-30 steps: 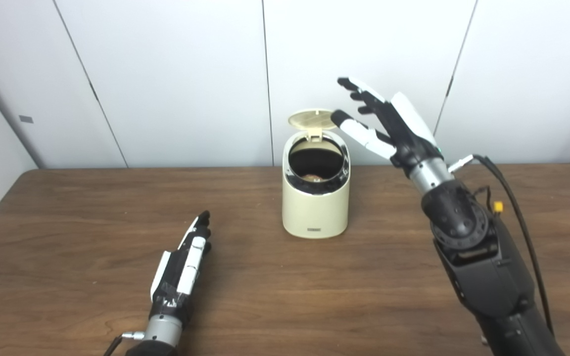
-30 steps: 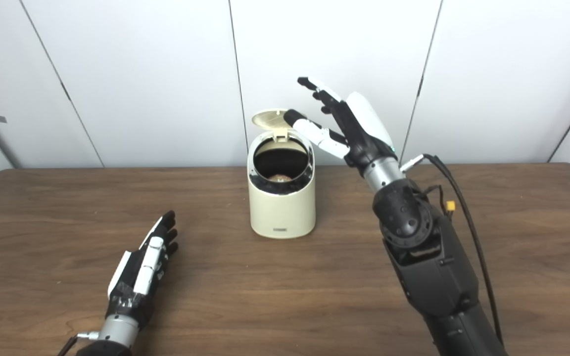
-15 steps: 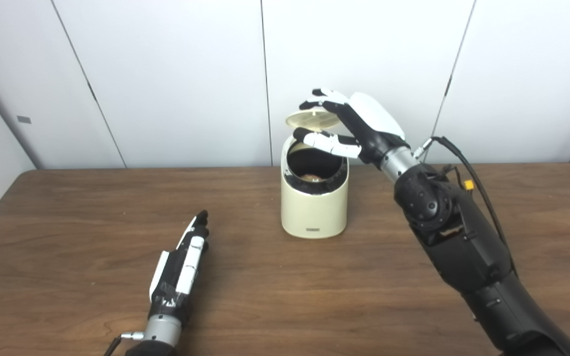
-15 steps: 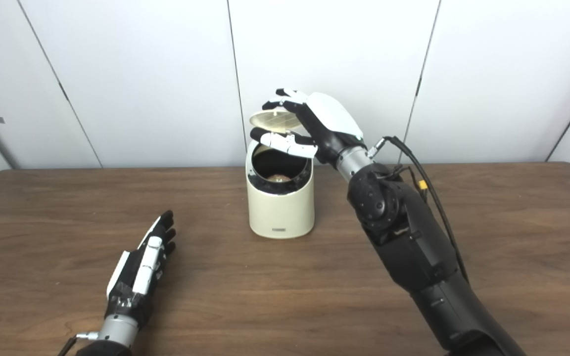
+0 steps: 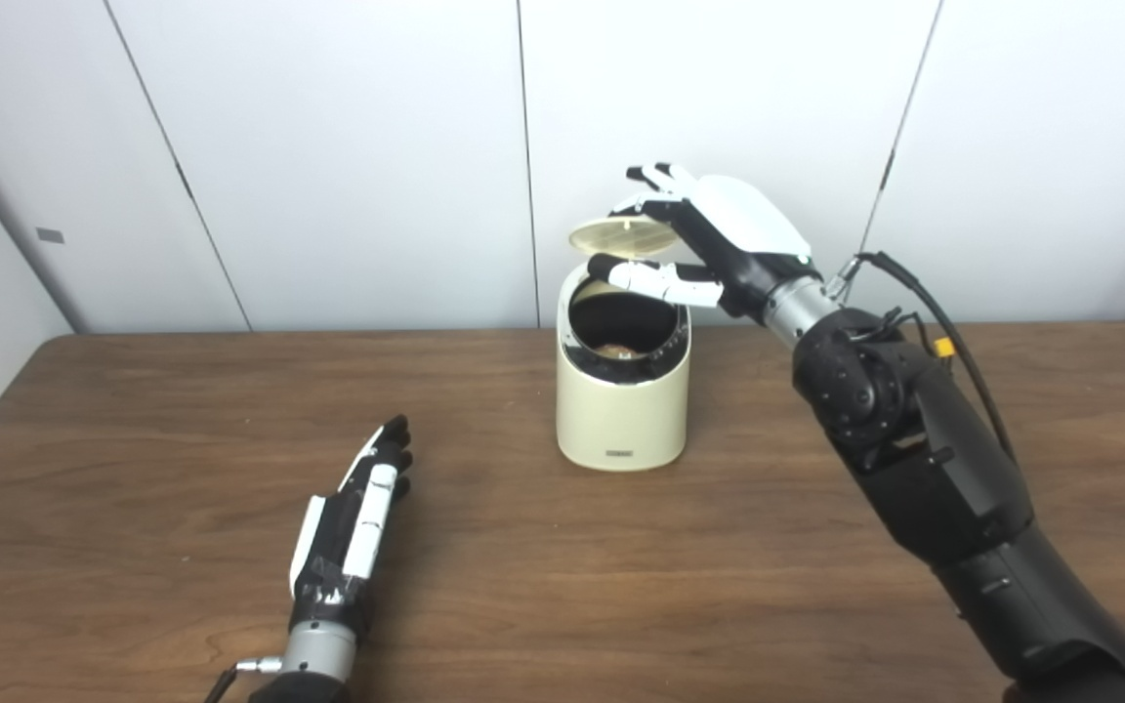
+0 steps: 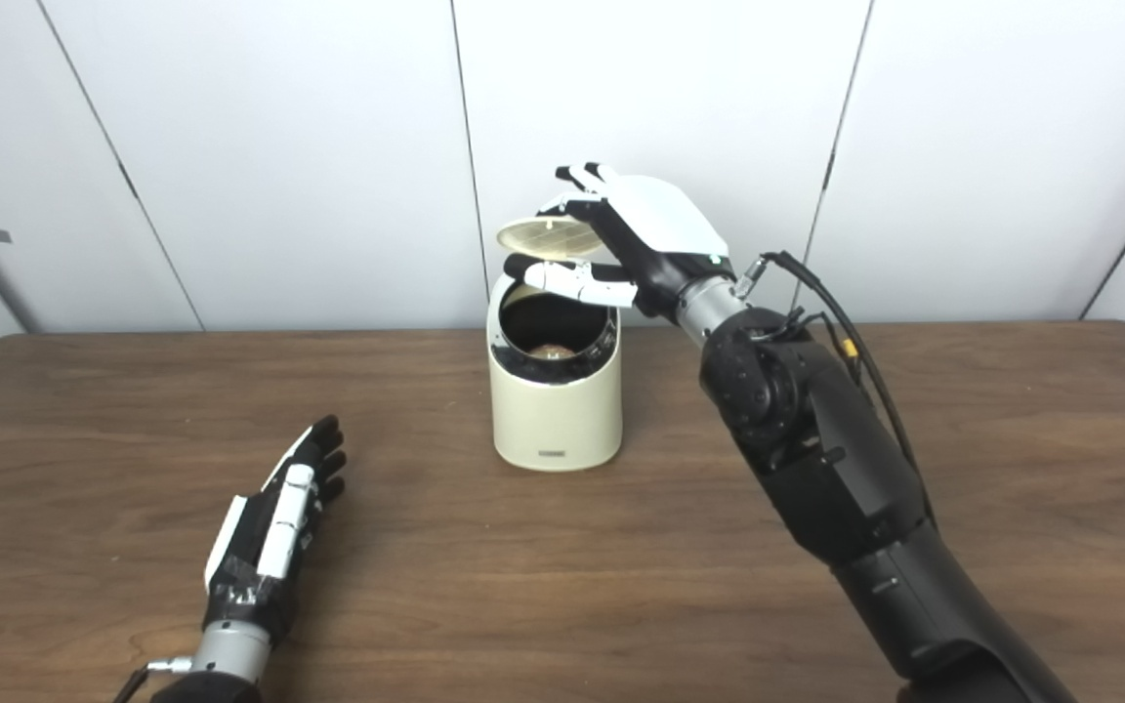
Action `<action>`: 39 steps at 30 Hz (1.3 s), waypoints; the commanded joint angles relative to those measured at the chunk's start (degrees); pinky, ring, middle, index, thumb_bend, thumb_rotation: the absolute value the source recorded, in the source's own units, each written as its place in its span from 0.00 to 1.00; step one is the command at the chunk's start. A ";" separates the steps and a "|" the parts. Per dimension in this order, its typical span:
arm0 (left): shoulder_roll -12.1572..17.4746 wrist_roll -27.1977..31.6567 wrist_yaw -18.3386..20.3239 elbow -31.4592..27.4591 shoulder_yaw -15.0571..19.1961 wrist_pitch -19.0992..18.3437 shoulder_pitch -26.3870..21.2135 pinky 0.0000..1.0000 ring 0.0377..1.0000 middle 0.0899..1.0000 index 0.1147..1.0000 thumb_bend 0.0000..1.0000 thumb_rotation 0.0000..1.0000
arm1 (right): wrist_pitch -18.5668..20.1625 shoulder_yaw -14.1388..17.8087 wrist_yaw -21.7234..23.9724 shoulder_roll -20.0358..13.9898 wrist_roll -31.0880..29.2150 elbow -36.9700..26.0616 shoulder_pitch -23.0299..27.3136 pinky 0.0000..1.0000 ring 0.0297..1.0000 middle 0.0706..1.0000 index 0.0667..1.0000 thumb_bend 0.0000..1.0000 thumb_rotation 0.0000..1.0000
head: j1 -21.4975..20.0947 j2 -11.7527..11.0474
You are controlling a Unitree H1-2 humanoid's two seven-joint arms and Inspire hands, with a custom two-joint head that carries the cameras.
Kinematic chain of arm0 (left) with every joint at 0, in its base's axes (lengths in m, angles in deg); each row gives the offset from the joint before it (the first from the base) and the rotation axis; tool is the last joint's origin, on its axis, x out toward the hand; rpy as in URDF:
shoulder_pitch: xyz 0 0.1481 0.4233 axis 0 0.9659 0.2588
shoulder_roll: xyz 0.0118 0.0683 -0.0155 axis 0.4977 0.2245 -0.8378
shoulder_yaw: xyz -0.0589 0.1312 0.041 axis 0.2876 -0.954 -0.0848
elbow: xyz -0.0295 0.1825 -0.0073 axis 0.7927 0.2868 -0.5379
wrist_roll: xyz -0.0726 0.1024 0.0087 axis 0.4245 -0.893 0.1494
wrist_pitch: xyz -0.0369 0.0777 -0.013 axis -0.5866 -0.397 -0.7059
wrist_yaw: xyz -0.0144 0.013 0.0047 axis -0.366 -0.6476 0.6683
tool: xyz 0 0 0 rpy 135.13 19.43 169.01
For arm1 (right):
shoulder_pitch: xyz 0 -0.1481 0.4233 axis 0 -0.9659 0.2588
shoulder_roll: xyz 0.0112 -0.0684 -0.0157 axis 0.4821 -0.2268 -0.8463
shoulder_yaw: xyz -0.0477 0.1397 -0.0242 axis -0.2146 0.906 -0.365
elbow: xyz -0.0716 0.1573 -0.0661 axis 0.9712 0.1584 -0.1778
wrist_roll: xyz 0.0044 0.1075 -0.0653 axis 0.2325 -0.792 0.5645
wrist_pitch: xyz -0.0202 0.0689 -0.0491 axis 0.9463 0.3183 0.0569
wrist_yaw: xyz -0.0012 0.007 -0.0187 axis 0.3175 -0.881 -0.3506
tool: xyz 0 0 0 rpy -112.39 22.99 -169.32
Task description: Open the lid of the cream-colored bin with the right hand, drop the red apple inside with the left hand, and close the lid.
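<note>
The right hand point(image 5: 719, 234) is up at the round cream-colored plastic lid point(image 5: 624, 236) of the small cream-colored plastic bin point(image 5: 623, 410). Its fingers point(image 5: 655, 181) are spread a little and curl over the top back edge of the lid, and its thumb sits under the lid, above the bin's dark round mouth. The hand is not clamped on anything. I cannot tell if the fingers touch the lid or are just beside it.

What could go wrong? If the fingers push sideways and not down, the light bin may slide or tip on the brown wooden table point(image 5: 719, 586). The thumb could also get pinched under the lid as it swings shut (it is right in the way).

The lid stands open, tilted up on its back hinge. Down inside the bin, below the thumb, sits a small round thing point(image 5: 613, 349), probably the red apple, though it looks dull in the dark.

The left hand point(image 5: 353, 513) is held above the table, fingers straight and together, holding nothing, well apart from the bin.
</note>
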 commanded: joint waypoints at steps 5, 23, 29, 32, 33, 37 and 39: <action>-0.04 -1.26 -1.16 -0.23 -0.06 3.33 -1.80 0.92 0.92 0.92 0.91 0.56 0.86 | 1.02 1.02 1.42 -1.10 1.24 -3.54 0.63 0.90 1.00 0.95 0.71 0.49 0.97 | 0.09 0.05; -0.22 -1.45 -1.29 -0.75 -0.12 2.91 -1.78 0.90 0.90 0.91 0.89 0.57 0.83 | -0.29 0.07 5.60 -3.32 2.98 -8.93 -3.22 0.91 1.00 0.93 0.72 0.50 0.96 | -0.06 1.27; -0.23 -1.44 -1.22 -0.33 -0.16 3.58 -1.97 0.89 0.90 0.91 0.89 0.57 0.82 | -1.34 -1.11 6.99 -4.16 4.44 -10.23 -4.85 0.92 1.00 0.93 0.70 0.50 0.92 | 0.12 1.62; -0.35 -1.44 -1.21 -0.24 -0.25 3.57 -1.95 0.89 0.90 0.91 0.89 0.58 0.82 | -2.21 -1.60 7.69 -4.66 4.49 -10.57 -5.82 0.98 1.00 0.94 0.70 0.52 0.93 | 0.58 1.66; -0.42 -1.48 -1.24 -0.28 -0.30 3.51 -1.91 0.89 0.90 0.91 0.90 0.58 0.82 | -2.70 -1.64 7.65 -4.76 4.43 -10.50 -6.19 0.99 1.00 0.93 0.70 0.51 0.91 | 0.66 1.67; -0.66 -1.60 -1.44 -0.44 -0.32 3.02 -1.75 0.89 0.91 0.91 0.90 0.59 0.84 | -4.49 -1.73 7.69 -5.07 4.18 -9.78 -7.19 1.00 1.00 0.94 0.70 0.52 0.90 | 0.81 1.69; -0.65 -1.43 -1.38 -0.37 -0.23 3.10 -1.84 0.89 0.91 0.91 0.90 0.57 0.84 | -5.01 -1.79 7.81 -5.09 4.52 -9.60 -7.50 1.00 1.00 0.93 0.70 0.53 0.89 | 0.77 1.88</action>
